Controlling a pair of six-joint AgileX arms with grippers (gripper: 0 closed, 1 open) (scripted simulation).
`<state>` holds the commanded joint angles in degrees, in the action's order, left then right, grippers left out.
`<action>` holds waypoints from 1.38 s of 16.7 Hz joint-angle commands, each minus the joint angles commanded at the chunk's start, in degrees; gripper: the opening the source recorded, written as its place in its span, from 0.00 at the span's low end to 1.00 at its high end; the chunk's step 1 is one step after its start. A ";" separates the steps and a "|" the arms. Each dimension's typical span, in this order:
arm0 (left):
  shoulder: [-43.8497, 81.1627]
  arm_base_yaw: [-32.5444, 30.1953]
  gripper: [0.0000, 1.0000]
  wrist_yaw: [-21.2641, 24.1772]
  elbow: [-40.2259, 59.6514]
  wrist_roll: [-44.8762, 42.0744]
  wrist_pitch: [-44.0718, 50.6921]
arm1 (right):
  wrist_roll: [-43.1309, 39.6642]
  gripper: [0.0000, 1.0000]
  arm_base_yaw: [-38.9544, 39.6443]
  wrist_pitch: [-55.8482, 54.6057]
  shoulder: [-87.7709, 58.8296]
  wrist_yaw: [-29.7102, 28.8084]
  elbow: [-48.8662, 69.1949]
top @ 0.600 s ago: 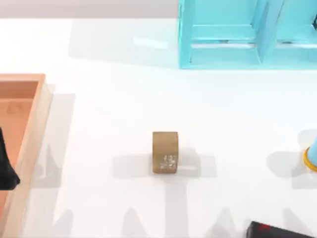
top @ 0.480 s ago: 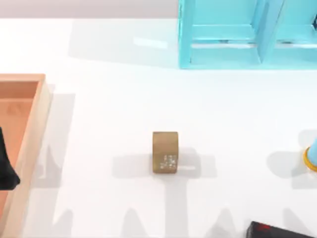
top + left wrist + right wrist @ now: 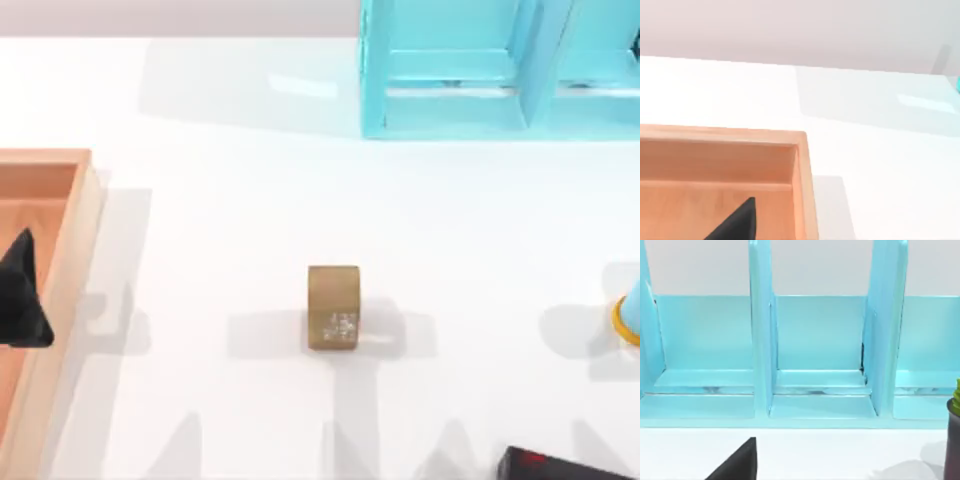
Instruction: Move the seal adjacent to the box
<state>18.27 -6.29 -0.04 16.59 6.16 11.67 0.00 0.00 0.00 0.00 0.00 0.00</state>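
Note:
The seal, a small tan-brown block with whitish marks on its near face, lies alone near the middle of the table. The box, a shallow wooden tray with a light rim and orange-brown inside, sits at the table's left edge, well apart from the seal. My left gripper is a black shape hanging over the box's inside, far to the left of the seal. The left wrist view looks down at the box's far corner with a black piece of that gripper in front. A black part of my right gripper faces the shelf frame.
A cyan shelf-like frame stands at the back right and spans the right wrist view. A black object with red marks lies at the front right. A blue and yellow thing sits at the right edge. White tabletop separates seal and box.
My left gripper has shifted toward the far side over the box, and its shadow on the table moved with it. The seal has stayed where it was.

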 joint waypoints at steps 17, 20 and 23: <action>85.66 -29.92 1.00 0.01 78.04 28.80 54.84 | 0.00 1.00 0.00 0.00 0.00 0.00 0.00; 96.64 -33.72 1.00 0.03 87.85 32.38 61.70 | 0.00 1.00 0.00 0.00 0.00 0.00 0.00; 103.50 -36.07 1.00 0.05 93.90 34.59 65.95 | 0.00 1.00 0.00 0.00 0.00 0.00 0.00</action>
<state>121.77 -42.36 0.01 110.49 40.75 77.62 0.00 0.00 0.00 0.00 0.00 0.00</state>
